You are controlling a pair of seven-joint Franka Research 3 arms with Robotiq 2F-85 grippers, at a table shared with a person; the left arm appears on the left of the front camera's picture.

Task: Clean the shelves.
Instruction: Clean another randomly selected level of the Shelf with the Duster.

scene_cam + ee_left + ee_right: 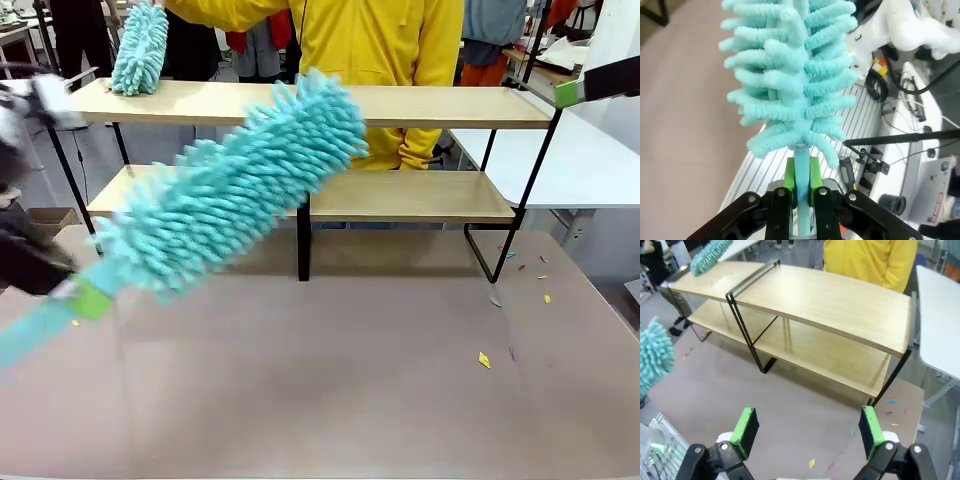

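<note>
Clamping a duster (235, 185) by its handle, the left gripper (801, 192) held it short of the shelves (420, 105) across the table, dusting apparently unstarted, while the right gripper (808, 427) gaped empty.

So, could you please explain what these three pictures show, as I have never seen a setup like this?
They show one moment from three cameras. The front view looks across a grey-brown table at a person in yellow standing behind the shelves, a two-tier wooden rack. The other two views come from cameras on the wrists of two robot arms. The left gripper has its fingers shut on the handle of a fluffy teal duster, raised in front of the rack. The right gripper is open and holds nothing. A second duster is held by the person at the top board, and small coloured scraps lie on the table.
</note>
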